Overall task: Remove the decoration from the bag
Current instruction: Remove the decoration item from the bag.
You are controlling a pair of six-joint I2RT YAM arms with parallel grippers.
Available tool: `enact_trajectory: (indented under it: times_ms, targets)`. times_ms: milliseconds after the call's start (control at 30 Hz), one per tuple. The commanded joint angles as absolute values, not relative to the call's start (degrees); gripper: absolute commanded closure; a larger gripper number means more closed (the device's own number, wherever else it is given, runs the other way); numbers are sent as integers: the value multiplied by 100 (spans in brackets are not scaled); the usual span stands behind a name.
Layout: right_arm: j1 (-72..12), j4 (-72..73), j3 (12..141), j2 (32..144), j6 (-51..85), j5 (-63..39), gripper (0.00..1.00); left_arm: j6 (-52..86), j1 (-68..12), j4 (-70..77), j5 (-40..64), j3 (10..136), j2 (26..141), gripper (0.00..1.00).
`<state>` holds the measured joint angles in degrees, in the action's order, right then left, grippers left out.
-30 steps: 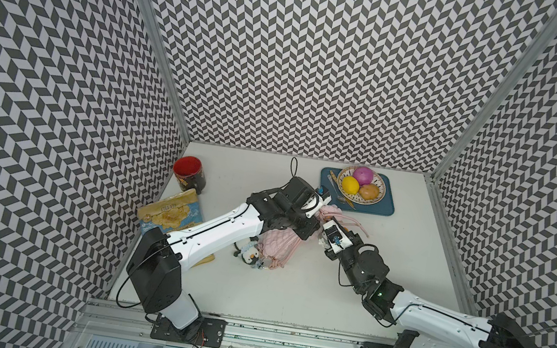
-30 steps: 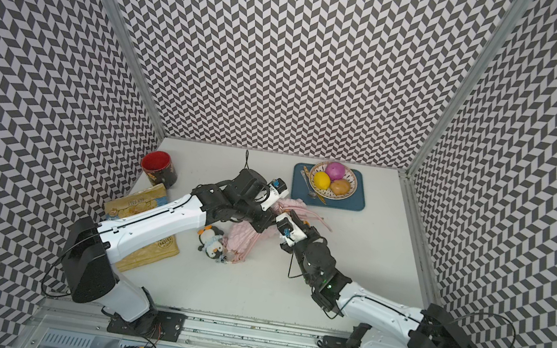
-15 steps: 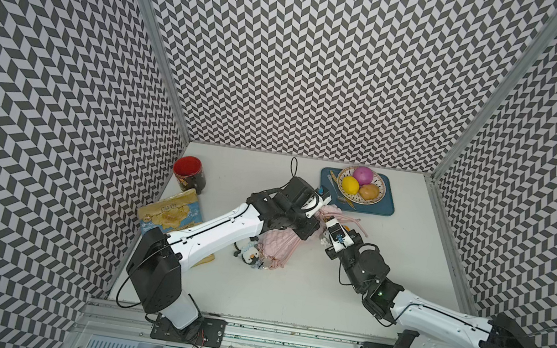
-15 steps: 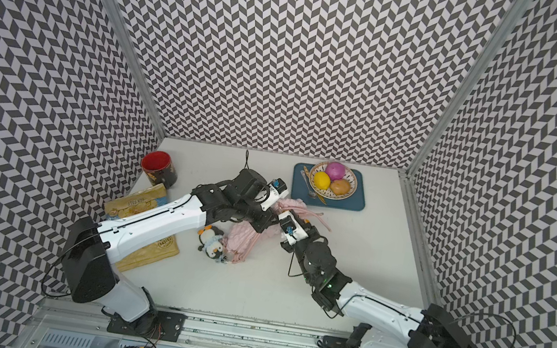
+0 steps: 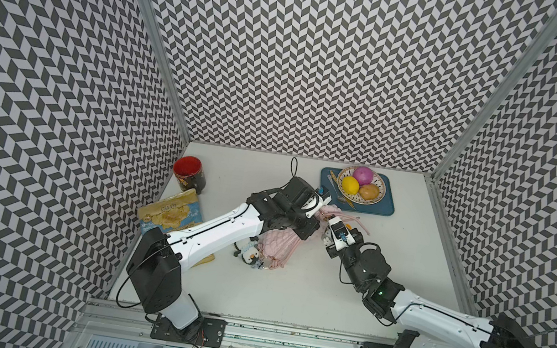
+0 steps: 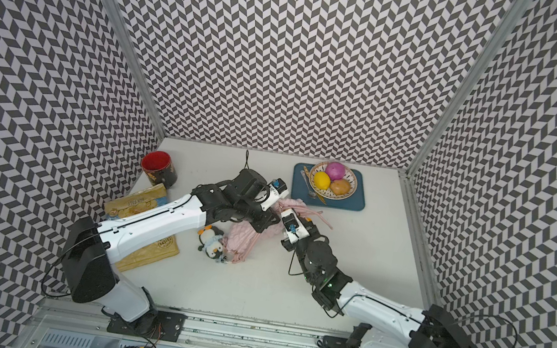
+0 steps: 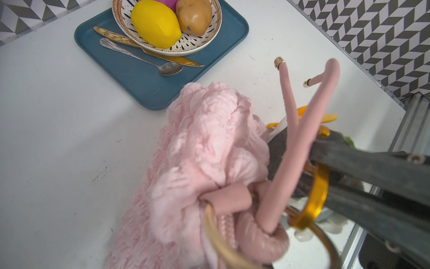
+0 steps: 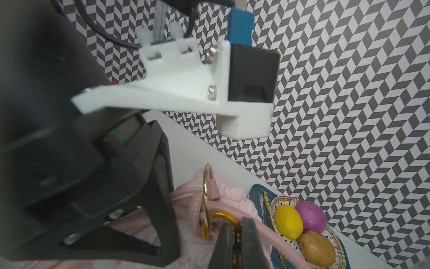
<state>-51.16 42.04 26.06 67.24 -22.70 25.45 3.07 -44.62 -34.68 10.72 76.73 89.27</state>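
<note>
Right, nearest me at 6 o'clock lies a penguin charm point(image 5: 249, 256), just beside the low end of the bag point(image 5: 275, 247), which sprawls mid-table toward 1. The chips packet point(image 5: 171, 215) sits at 9, partly under my left arm. The left gripper point(image 5: 312, 226) covers the bag's top, so I cannot tell its grip. The right gripper point(image 8: 236, 229) is pinched on the orange-gold ring point(image 7: 318, 188), with pink cords point(image 7: 288, 93) crossing its fingers point(image 7: 349, 163). Farther off are a mug point(image 5: 189, 173) at 10 and a tray point(image 5: 386, 208) with a fruit bowl point(image 7: 204, 40) at 1.
</note>
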Motion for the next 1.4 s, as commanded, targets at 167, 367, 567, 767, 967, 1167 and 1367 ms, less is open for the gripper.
enact_trajectory:
  times_ms: [167,367,567,767,967,1167,1367]
  targets:
    - [-5049,4774,2816,6653,-1829,2670,100,260,-4550,-3168,778,7546,8812,100]
    - [-5055,4722,2936,6695,-1515,2692,100,272,-4600,-2849,524,7324,8652,100]
    - [-5079,4700,3030,6819,-1240,2659,100,248,-4705,-2495,284,7100,8443,100]
    - [-5136,4783,3101,6840,-1036,2610,100,89,-4874,-2177,46,6871,8401,100]
    - [-5168,4929,3054,6791,-902,2532,100,25,-4944,-1653,-235,6524,8235,100]
    - [-5176,4916,3043,6812,-755,2537,100,-13,-4966,-1344,-387,6296,8109,100]
    - [-5121,4492,2955,6662,-485,2700,100,62,-4932,-1407,-459,6277,8118,100]
